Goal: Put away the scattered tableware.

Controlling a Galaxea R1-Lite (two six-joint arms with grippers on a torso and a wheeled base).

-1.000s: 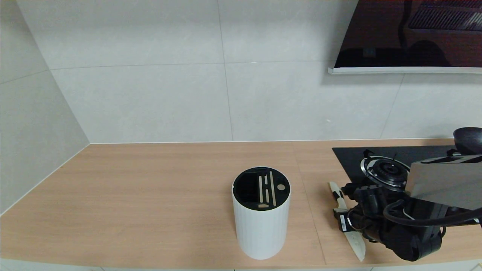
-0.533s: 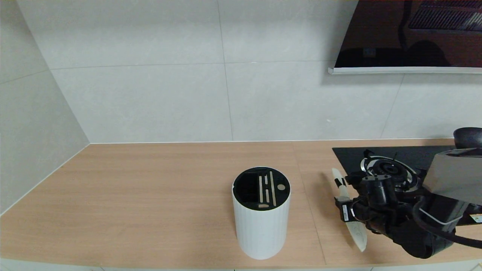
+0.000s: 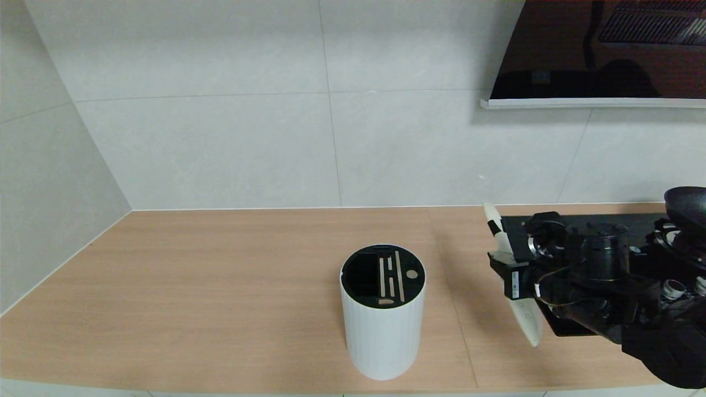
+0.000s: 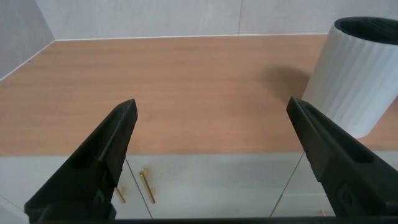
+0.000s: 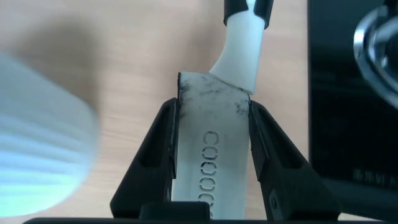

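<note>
My right gripper (image 3: pixel 510 270) is shut on a white ceramic knife (image 3: pixel 518 300), held in the air over the counter to the right of the white ribbed holder (image 3: pixel 383 331). Its handle (image 3: pixel 495 226) points up and back, its blade tip down toward the counter's front. The wrist view shows both fingers (image 5: pixel 155 165) clamped on the edges of the knife blade (image 5: pixel 211 155) near the handle (image 5: pixel 244 53). The holder's black top (image 3: pixel 383 274) has slots and one large opening. My left gripper (image 4: pixel 211 149) is open, low in front of the counter edge, left of the holder (image 4: pixel 357 74).
A black gas hob (image 3: pixel 551 226) with a burner lies on the wooden counter (image 3: pixel 220 286) at the right, with a dark pot (image 3: pixel 685 203) on it. An extractor hood (image 3: pixel 601 55) hangs above. Tiled walls close the back and left. The counter left of the holder is bare.
The right gripper has lifted the knife off the counter and carried it up and slightly back, tilting its handle upward. The holder has stayed in place.
</note>
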